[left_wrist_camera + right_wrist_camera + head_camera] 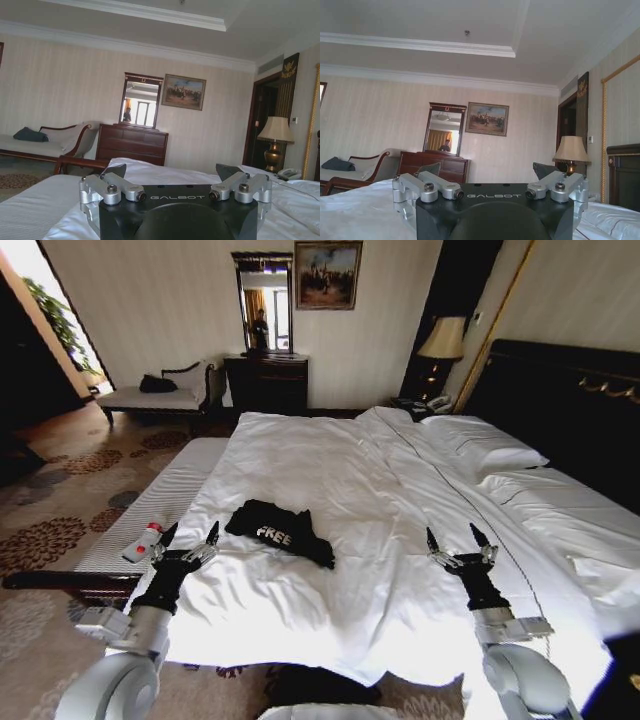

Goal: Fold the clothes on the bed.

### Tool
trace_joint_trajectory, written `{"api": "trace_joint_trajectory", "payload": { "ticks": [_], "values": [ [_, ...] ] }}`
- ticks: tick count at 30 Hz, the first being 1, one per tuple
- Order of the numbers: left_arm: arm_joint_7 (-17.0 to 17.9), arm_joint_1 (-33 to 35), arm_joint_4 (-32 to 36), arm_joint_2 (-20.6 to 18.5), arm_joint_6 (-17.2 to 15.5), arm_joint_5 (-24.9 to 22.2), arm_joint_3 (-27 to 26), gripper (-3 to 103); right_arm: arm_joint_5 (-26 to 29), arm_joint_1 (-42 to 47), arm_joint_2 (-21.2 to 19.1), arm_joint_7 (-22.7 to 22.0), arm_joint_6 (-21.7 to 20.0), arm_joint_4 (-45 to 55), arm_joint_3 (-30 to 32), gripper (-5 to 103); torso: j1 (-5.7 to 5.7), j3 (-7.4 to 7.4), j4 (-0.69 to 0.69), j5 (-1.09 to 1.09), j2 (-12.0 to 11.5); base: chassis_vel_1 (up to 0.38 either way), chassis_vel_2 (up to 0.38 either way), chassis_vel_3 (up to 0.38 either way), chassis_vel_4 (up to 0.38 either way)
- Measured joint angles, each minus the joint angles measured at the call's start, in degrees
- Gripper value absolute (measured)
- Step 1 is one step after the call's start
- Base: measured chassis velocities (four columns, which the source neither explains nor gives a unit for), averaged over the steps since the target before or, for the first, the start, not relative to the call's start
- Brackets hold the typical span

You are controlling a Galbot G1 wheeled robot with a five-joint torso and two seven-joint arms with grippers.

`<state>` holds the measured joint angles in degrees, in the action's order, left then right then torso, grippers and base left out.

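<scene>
The bed (400,490) carries the crumpled T-shirt (280,530) on its near half, between both grippers. Left gripper (189,534) and right gripper (451,536) hover over the near edge, fingers apart, holding nothing.

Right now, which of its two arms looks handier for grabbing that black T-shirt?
Probably the left. The left gripper hovers open close beside the black T-shirt, while the right gripper, also open, hangs farther off across bare white duvet.

- The T-shirt (280,530) is black, with white letters.
- The bed (400,490) is covered in white.
- The bench (170,495) is striped.
</scene>
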<state>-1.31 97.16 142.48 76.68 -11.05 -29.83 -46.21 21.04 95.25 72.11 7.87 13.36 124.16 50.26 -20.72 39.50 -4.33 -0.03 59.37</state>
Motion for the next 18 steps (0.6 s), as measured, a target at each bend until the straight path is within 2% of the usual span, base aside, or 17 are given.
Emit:
{"api": "trace_joint_trajectory", "payload": {
  "ticks": [9,18],
  "values": [
    [-0.05,0.18,-0.09,0.41,0.13,0.47,0.22,100,-0.08,0.01,0.11,0.05,0.55,-0.2,0.05,100,0.01,0.0,0.0,0.0,0.0,0.042,0.134,-0.024,-0.13],
    [-0.06,0.27,-0.14,0.69,0.25,0.82,0.32,100,0.95,-0.12,0.03,-0.44,1.61,-0.17,-0.21,100,-0.01,0.01,0.01,0.0,-0.01,-0.025,0.266,0.029,-0.273]
  ]
}}
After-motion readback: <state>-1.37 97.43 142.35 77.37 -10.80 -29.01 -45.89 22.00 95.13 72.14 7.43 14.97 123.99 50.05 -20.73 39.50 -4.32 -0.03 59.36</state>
